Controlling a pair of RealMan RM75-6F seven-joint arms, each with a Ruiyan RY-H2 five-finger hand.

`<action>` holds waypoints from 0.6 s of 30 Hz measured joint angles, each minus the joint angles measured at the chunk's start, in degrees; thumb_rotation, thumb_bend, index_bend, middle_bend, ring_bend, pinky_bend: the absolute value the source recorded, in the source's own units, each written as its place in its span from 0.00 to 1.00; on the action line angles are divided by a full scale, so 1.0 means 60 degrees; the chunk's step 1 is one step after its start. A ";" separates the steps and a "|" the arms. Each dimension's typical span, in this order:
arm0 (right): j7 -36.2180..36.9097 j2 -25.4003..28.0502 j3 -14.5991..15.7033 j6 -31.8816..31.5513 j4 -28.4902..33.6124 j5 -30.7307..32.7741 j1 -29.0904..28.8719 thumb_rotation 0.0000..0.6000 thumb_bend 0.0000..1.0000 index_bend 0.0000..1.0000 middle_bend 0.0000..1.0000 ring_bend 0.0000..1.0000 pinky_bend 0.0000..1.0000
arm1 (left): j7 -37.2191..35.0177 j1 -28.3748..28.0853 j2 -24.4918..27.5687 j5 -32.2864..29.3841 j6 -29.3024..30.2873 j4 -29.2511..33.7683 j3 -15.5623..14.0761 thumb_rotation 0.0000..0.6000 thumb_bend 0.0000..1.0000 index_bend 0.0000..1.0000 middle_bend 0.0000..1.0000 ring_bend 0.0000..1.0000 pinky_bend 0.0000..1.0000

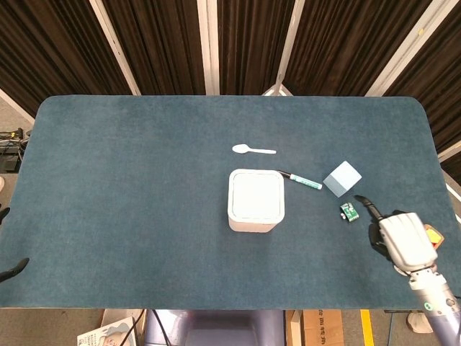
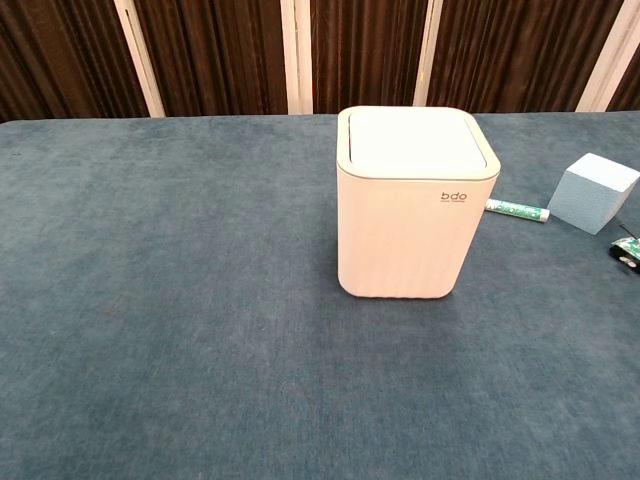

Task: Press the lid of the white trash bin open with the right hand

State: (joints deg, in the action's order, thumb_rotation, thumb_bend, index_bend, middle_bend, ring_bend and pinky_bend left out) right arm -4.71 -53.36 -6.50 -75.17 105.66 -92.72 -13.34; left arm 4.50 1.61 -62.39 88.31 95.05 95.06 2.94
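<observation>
Bin: the white square plastic trash bin [image 1: 256, 200] stands upright near the middle of the blue felt-covered table [image 1: 130, 180], its flat push lid [image 2: 415, 138] level and closed; nothing touches it

Right hand: the white robotic right hand [image 1: 400, 241] is over the table's right part, well apart from the bin; one dark finger [image 1: 365, 203] points out toward the bin side, the others are hidden behind the back of the hand, so I cannot tell how wide it stands; it shows only in the head view

Left hand: only two dark tips show at the left table edge; state cannot be told

Why so placed: my judgement is that the hand is on the approach, with a finger led forward as the pressing point; the press is not yet begun

Obstacles: a small green and black object [image 1: 349, 211] lies just beside that fingertip; a pale blue cube [image 1: 342, 178] and a green and white marker pen [image 1: 302, 180] lie between hand and bin, the pen's dark end near the bin's right rear corner; a white plastic spoon [image 1: 253, 150] lies behind the bin

Open room: the near right side of the bin is bare cloth, so a path passing in front of the small object looks freest; the left half of the table is open

Risk: a sideways push might slide the bin rather than tip the lid
</observation>
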 measured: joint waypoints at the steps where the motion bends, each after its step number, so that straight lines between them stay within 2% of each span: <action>1: -0.0020 0.0085 0.0006 0.0191 0.0154 -0.0034 -0.0104 1.00 0.78 0.17 0.82 0.84 0.70 | 0.0004 -0.0009 -0.0006 -0.0019 -0.0018 0.0001 0.0010 1.00 0.02 0.12 0.07 0.00 0.01; 9: -0.0332 0.0855 -0.0190 0.2243 0.1498 0.0290 -0.1352 1.00 0.83 0.12 0.83 0.84 0.70 | 0.0097 -0.0037 -0.0027 -0.0086 -0.0101 0.0039 0.0025 1.00 0.02 0.12 0.07 0.00 0.01; 18: -0.1445 0.1662 -0.0855 0.3641 0.2873 0.2275 -0.2517 1.00 0.84 0.09 0.83 0.84 0.70 | 0.0082 -0.0057 0.0002 -0.0205 -0.0213 0.0085 0.0044 1.00 0.02 0.12 0.07 0.00 0.01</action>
State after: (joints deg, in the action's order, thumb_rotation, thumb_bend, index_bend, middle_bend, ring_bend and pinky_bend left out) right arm -13.38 -43.39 -11.63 -53.32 122.90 -79.08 -28.44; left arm 4.99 1.27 -62.38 87.08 93.77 95.57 3.21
